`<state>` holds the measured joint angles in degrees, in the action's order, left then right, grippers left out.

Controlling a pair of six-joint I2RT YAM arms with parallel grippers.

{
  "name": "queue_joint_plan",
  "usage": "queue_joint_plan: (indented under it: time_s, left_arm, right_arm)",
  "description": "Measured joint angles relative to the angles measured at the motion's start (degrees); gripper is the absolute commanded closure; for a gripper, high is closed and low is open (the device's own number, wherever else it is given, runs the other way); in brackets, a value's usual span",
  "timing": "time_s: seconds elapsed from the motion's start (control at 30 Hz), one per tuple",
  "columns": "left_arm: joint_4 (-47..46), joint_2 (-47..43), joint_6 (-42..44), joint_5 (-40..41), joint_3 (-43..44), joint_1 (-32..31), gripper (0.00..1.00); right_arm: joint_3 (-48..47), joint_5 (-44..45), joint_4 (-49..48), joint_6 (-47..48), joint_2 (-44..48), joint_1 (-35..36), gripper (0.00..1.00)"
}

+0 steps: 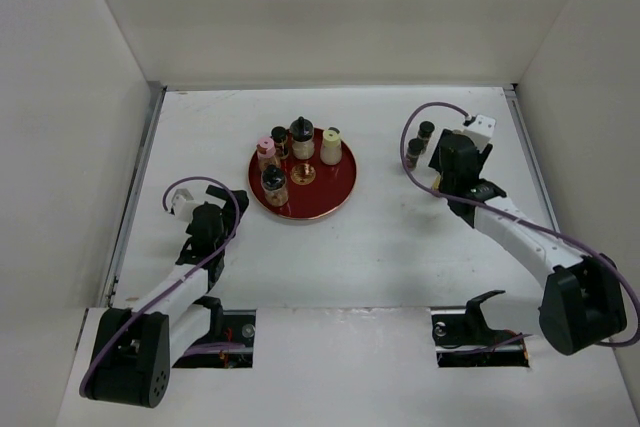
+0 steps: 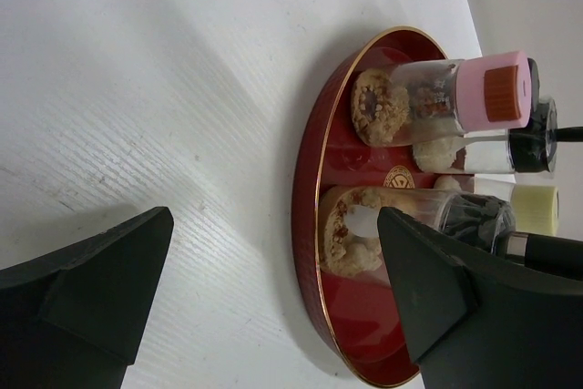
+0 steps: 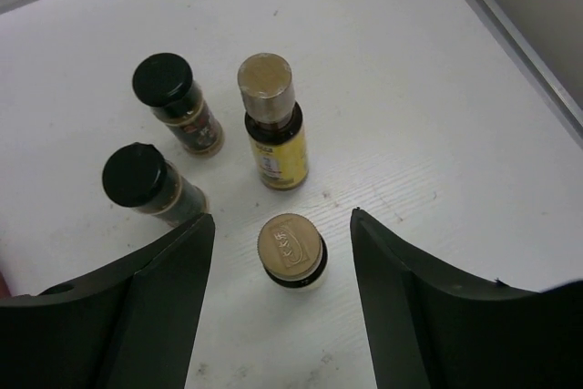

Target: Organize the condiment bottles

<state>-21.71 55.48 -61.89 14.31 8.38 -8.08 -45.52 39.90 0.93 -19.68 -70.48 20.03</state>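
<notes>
As the spread right gripper (image 3: 280, 221) hangs over the tan-capped bottle (image 3: 291, 249) near the far-right corner, a finger may topple the black-capped jar (image 3: 137, 176).

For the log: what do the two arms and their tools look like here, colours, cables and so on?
The left arm and right arm match: white tubular links with chunky black joints, and a thin purple cable looping loosely beside each. The left tool and right tool each have two broad, matte black, wedge-shaped fingers. No markings or sleeves show.
</notes>
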Motion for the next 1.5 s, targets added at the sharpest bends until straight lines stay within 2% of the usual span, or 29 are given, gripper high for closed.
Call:
queue_joint_plan:
  time_s: [0.33, 0.5, 0.73, 0.9, 1.03, 1.13, 1.33, 1.5]
  left_arm:
    - [-0.3, 0.3, 0.0, 0.0, 0.0, -0.3, 0.0]
    - [-0.5, 0.3, 0.0, 0.0, 0.0, -0.3, 0.0]
    - [-0.5, 0.2, 0.1, 0.0, 0.0, -0.3, 0.0]
    - [-0.6, 0.2, 0.2, 0.2, 0.0, -0.7, 0.0]
    - [-0.7, 0.2, 0.2, 0.2, 0.0, -0.7, 0.0]
    - [-0.8, 0.2, 0.2, 0.2, 0.0, -0.7, 0.0]
    - [-0.8, 0.1, 0.3, 0.3, 0.0, -0.7, 0.0]
    - [-0.9, 0.2, 0.4, 0.2, 0.0, -1.0, 0.0]
  right_arm:
    - [-0.2, -2.7, 0.6, -0.2, -4.0, -1.3, 0.5]
    - [-0.7, -3.0, 0.7, -0.3, -5.3, -1.8, 0.64]
    - [-0.8, -2.3, 3.1, 0.0, -2.9, -0.6, 0.67]
    - [-2.2, -1.9, 6.8, 0.4, 3.7, 4.7, 0.67]
    - [-6.2, -2.6, 7.0, 0.4, 4.3, 10.7, 0.67]
    - [-9.9, -4.8, 5.1, 0.3, 0.3, 15.3, 0.67]
    - [-19.9, -8.7, 1.2, 0.4, -14.8, 24.4, 0.68]
    - [-29.7, -11.5, -0.9, 2.1, -26.6, 28.5, 0.68]
